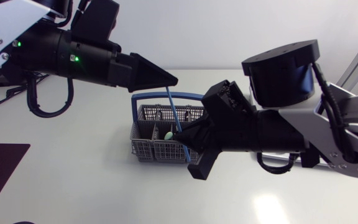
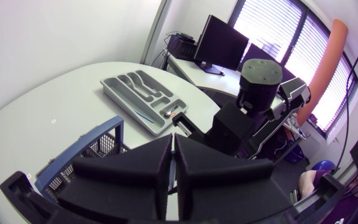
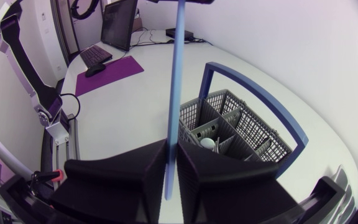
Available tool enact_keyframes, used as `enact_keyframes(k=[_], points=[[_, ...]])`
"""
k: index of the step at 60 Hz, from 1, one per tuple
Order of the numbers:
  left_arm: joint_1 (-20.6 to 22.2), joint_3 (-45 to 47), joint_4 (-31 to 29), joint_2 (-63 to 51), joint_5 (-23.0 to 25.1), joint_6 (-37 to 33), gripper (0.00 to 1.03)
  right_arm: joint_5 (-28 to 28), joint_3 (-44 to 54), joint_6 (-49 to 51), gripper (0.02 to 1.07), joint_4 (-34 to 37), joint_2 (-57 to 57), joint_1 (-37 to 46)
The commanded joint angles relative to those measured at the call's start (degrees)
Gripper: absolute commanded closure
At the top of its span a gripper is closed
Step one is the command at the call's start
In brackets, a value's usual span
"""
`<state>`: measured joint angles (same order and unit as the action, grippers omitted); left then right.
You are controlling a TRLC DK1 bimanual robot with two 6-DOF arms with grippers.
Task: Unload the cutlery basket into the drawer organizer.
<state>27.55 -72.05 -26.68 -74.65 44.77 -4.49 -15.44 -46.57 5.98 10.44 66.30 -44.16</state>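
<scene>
Standing near upright over the grey cutlery basket (image 1: 157, 151) on the white desk (image 1: 92, 180): one blue-handled utensil (image 1: 172, 109), working end hidden. Left end effector (image 1: 169, 81) closed on its top end; right end effector (image 1: 183, 138) closed on its lower part, just above the basket. Grey drawer organizer (image 2: 126, 106) lies well apart from the basket, a few pieces in its compartments.

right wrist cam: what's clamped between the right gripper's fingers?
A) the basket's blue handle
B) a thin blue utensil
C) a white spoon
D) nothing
B: the thin blue utensil runs between the right gripper fingers, which press on it from both sides, next to the cutlery basket.
</scene>
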Motion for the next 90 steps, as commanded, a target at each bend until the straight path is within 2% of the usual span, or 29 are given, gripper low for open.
enact_keyframes(k=[1, 4, 8, 11, 15, 19, 21, 35, 41, 52, 57, 66, 70, 90], points=[[-0.04, -1.6, 0.22, -0.49, 1.1, 1.06, 1.0, -0.2, -0.54, -1.41, 1.01, -0.59, 0.67, 0.3], [-0.22, -1.69, 0.31, -0.41, 1.28, 1.15, 1.0, -0.2, -0.28, -1.41, 1.01, -0.51, 0.58, 0.22], [-0.39, -2.13, 0.49, -0.32, 1.37, 1.42, 0.9, -0.29, 0.25, -1.41, 1.01, -0.15, 0.58, 0.22], [-0.83, -3.36, 0.57, -0.41, 1.46, 1.77, 0.66, -0.29, 0.69, -1.41, 1.01, 0.02, 0.58, 0.13], [-1.45, -5.38, 0.75, -0.41, 1.46, 2.12, 0.47, -0.29, 1.48, -1.41, 1.01, 0.37, 0.49, 0.04], [-2.24, -7.67, 1.54, -0.49, 1.46, 3.09, 0.33, -0.64, 2.45, -1.32, 1.01, 0.64, 0.14, 0.04], [-2.85, -8.63, 2.15, -0.49, 1.46, 3.7, 0.3, -0.64, 2.88, -1.32, 1.01, 0.81, -0.3, 0.04], [-7.86, -11.36, 3.21, -0.67, 1.28, 4.76, 0.29, -0.73, 5.52, -0.18, 1.01, 4.33, -6.19, 5.75], [-9.53, -11.01, -0.57, -0.67, 0.49, 0.98, 0.3, -1.26, 6.31, 1.05, 1.01, 6.97, -9.53, 12.08], [-8.74, -9.16, -9.36, -0.32, -6.45, -9.66, 0.34, -3.37, 7.45, 2.81, 1.01, 7.58, -9.97, 26.23], [-7.78, -7.05, -10.33, -0.23, -9.09, -11.94, 0.36, -3.37, 8.16, 3.87, 1.01, 5.91, -7.94, 33.53], [-2.15, -1.69, -11.64, 0.3, -19.2, -16.6, 0.36, -3.37, 7.45, 4.22, 1.01, 1.96, -0.03, 43.99], [-0.04, -0.11, -11.56, 0.65, -22.1, -17.22, 0.36, -3.28, 6.22, 4.22, 1.01, -0.07, 5.15, 47.59], [8.4, 6.84, -9.27, 0.82, -33.7, -17.66, 0.39, -0.29, -1.51, 2.02, 1.01, -2.88, 25.45, 54.18]])
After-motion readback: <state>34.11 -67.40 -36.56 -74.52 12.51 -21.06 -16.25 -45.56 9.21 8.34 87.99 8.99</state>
